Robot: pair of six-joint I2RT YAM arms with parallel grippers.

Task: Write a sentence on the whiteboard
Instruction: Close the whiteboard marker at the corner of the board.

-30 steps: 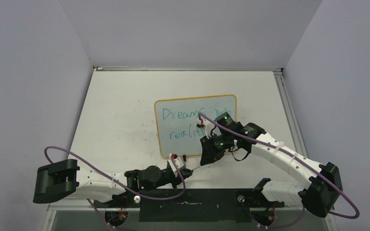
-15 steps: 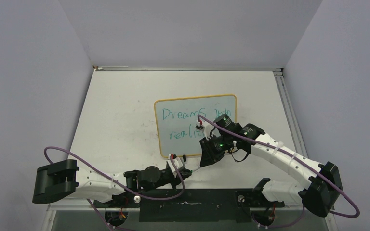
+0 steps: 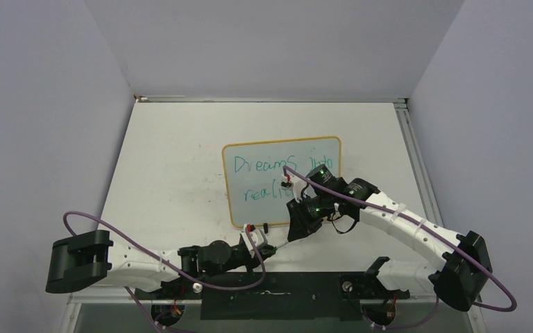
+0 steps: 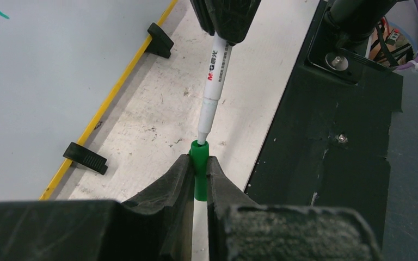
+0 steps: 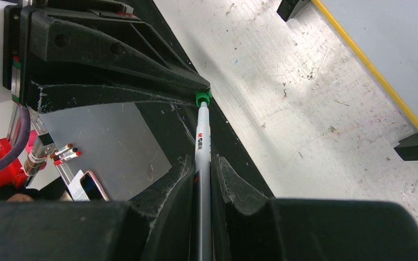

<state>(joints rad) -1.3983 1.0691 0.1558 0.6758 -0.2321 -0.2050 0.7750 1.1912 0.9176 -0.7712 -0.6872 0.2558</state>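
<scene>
Op: Left gripper, what's it doing?

Ann: Your left gripper [image 4: 197,165] is pressed together on a green marker cap [image 4: 198,150], pinching it between both fingers. The cap's open end points away from the wrist camera.

Op: And the right one?

Ann: Your right gripper [image 5: 201,163] is clamped on the barrel of a white marker [image 5: 201,136] with red-and-black print. The barrel runs out between the fingers toward the cap. In the left wrist view the marker's narrow end meets the cap's mouth. How deep it sits, can't tell.

Op: Where do the two meet?

Ann: Low over the bare table [image 3: 173,159], near its front edge. They sit just beside the black base plate [image 4: 326,141] and just in front of the board's near edge. From above, your two grippers point tip to tip.

Op: The whiteboard?

Ann: The whiteboard [image 3: 250,211] lies flat on the table, right of centre, just beyond your grippers. It has a yellow-orange frame, and two black clip feet [image 4: 86,157] stick out from its near edge. Your right wrist hangs over its near right part.

Op: The writing?

Ann: The sentence [image 3: 264,166] is in green marker on two lines. The top line reads "Dreams", and a second word is partly behind your right arm. The lower line starts "reali", and its end is hidden by the same arm.
</scene>
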